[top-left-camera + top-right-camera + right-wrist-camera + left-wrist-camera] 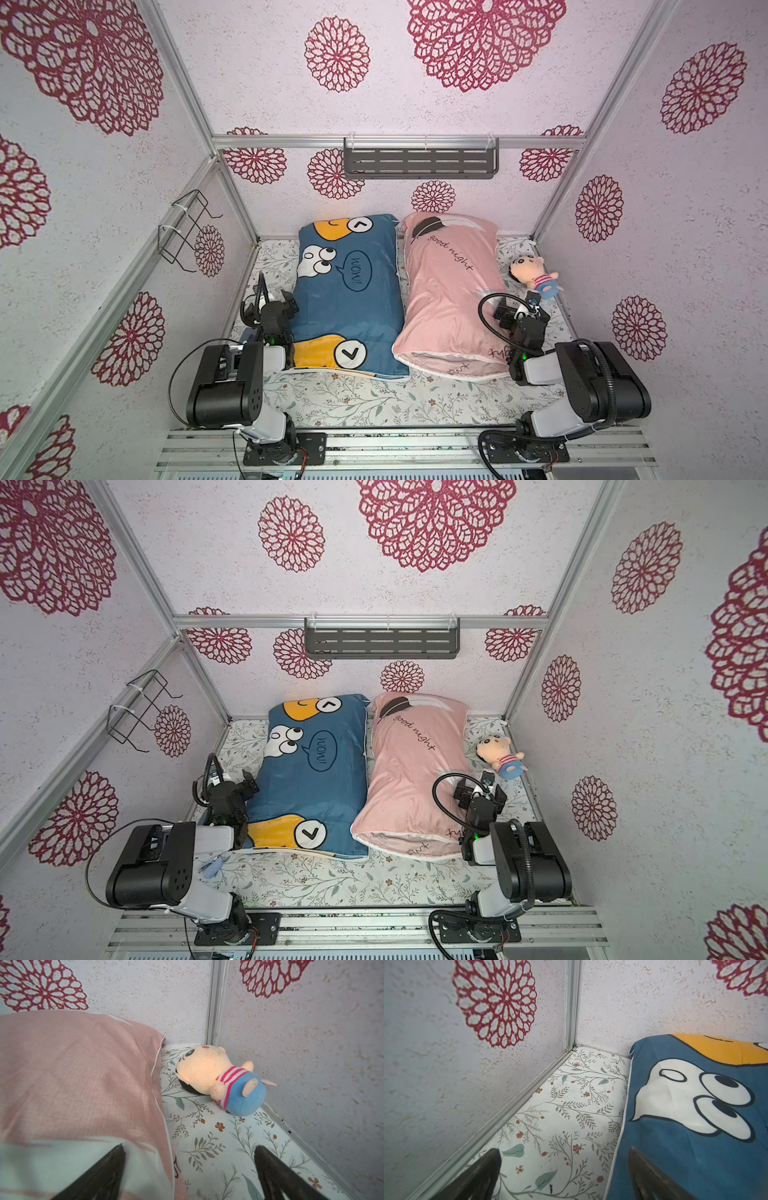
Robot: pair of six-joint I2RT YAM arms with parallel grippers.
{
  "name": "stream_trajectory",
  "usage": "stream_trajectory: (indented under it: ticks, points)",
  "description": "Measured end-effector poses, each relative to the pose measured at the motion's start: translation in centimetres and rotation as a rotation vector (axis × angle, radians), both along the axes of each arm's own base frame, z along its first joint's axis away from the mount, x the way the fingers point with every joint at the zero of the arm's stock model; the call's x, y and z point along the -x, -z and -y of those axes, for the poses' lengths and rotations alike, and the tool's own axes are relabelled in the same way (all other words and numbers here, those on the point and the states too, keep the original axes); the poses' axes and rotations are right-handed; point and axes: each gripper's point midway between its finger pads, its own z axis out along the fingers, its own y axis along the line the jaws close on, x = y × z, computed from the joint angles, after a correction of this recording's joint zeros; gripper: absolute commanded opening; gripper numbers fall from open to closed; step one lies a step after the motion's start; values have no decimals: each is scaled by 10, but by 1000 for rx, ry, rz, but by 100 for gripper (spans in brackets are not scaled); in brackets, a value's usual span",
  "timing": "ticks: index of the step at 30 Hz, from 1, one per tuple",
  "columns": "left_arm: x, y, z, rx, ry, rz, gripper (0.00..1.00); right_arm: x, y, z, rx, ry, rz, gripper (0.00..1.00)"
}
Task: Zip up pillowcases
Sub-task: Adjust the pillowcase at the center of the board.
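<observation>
Two pillowcases lie side by side on the floral mat [353, 399]. The blue pillowcase [353, 299] [316, 779] with cartoon faces is on the left. The pink pillowcase [449, 299] [411, 779] with "good night" script is on the right. My left gripper [272, 305] [563, 1151] is open and empty at the blue pillowcase's [695, 1126] left edge, one finger over the fabric and one over the mat. My right gripper [517, 305] [189, 1147] is open and empty at the pink pillowcase's [72, 1074] right edge, straddling it the same way. No zipper shows clearly.
A plush doll [536, 276] [224, 1082] in a striped shirt lies by the right wall, beyond the right gripper. A dark shelf [419, 162] hangs on the back wall and a wire rack [187, 228] on the left wall. Walls close in on three sides.
</observation>
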Motion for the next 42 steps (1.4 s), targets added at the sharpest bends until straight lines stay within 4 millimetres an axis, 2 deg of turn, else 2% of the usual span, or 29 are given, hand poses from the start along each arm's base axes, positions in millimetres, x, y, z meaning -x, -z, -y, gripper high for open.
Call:
stream_trajectory:
  ticks: [32,33,34,36,37,39,40,41,42]
  points:
    - [1,-1,2,-2,7,-22,98,0,1,0,1,1,-18,99]
    - [5,-7,3,-9,3,-36,98,-1,-1,-2,6,1,-33,99]
    - [8,-23,7,-19,1,-25,98,-4,-8,-3,11,4,-49,99]
    - [13,-74,20,-13,9,45,99,-10,-33,-13,11,-10,-58,99]
    - [15,-109,27,22,15,110,99,-14,-53,-22,-1,-28,-49,99]
    - [19,-174,40,114,51,237,98,-22,-98,-47,-42,-84,-19,96]
    - [20,-194,47,171,79,279,97,-26,-121,-66,-68,-126,-7,95]
    - [23,-203,54,224,109,301,96,-28,-141,-90,-96,-185,-3,93]
    - [23,-202,61,269,138,300,95,-28,-150,-113,-111,-241,-15,93]
